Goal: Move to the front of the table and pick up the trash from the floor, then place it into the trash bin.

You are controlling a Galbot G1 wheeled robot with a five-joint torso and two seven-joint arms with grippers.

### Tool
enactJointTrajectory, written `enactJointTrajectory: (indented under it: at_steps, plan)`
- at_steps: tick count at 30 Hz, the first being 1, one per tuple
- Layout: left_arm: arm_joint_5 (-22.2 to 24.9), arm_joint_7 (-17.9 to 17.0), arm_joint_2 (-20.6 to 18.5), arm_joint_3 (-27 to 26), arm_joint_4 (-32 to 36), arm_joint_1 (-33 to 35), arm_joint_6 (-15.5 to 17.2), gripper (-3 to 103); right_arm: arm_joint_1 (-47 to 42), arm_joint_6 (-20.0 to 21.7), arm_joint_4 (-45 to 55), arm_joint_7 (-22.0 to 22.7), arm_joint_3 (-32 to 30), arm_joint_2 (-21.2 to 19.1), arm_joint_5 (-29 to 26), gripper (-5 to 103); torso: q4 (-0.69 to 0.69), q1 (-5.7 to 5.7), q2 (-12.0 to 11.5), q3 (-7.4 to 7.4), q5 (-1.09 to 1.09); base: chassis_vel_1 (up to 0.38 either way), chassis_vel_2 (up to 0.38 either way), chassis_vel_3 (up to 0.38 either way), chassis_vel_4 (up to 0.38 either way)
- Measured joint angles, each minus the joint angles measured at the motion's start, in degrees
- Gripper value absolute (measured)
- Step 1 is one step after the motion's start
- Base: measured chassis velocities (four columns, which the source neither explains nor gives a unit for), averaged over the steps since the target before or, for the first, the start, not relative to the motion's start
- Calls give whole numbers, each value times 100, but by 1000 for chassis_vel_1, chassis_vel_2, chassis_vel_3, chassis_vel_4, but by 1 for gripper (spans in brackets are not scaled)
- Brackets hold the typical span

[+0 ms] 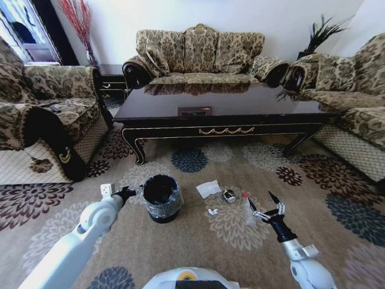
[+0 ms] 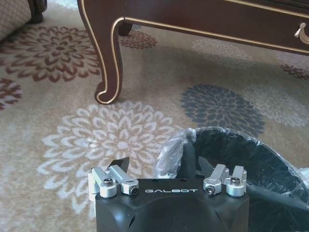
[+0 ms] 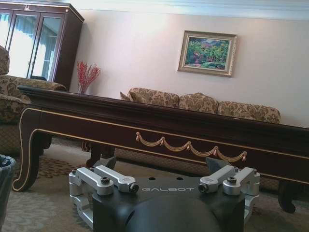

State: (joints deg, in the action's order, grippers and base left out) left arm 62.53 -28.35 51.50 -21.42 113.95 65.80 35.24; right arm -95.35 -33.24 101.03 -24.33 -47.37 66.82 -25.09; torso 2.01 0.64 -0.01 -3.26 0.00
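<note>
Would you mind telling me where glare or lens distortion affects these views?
Head view: the glossy table top mirrors the sofa, and wide-angle distortion bows the room's edges. Left wrist view: the trash bin liner glints. Right wrist view: glare in the cabinet's glass doors, straight lines.

trash bin (image 2: 251, 154) cropped, tiny red piece (image 1: 245, 195) indistinct

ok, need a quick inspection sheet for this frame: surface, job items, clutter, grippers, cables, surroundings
Surface: floral patterned carpet.
Job's things: crumpled white paper, shiny dark crushed lump, tiny white scrap, tiny red piece lie right of the round black bag-lined bin; long glossy dark coffee table behind.
Clutter: nothing seen.
Grippers: left gripper beside bin rim, open; right gripper near trash, open.
Cables: nothing seen.
Surroundings: patterned sofas.
</note>
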Motion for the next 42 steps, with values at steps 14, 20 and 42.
enactJointTrajectory:
  at_steps: [14, 20, 42]
  plan:
    - [122, -55, 452, 642, -851, -534, 23, 81, 16, 63, 5, 194, 6, 34, 117, 100, 0, 0, 0, 0, 0, 0, 0, 0, 0]
    - [213, -225, 539, 730, -992, -549, 105, 64, 22, 63, -23, 264, -2, 52, 137, 100, 0, 0, 0, 0, 0, 0, 0, 0, 0]
    - [409, -195, 49, 177, -547, -8, 159, 3, 225, 993, -156, 1371, 297, -204, 682, 100, -2, 0, 1, 0, 1, 0, 0, 0, 0]
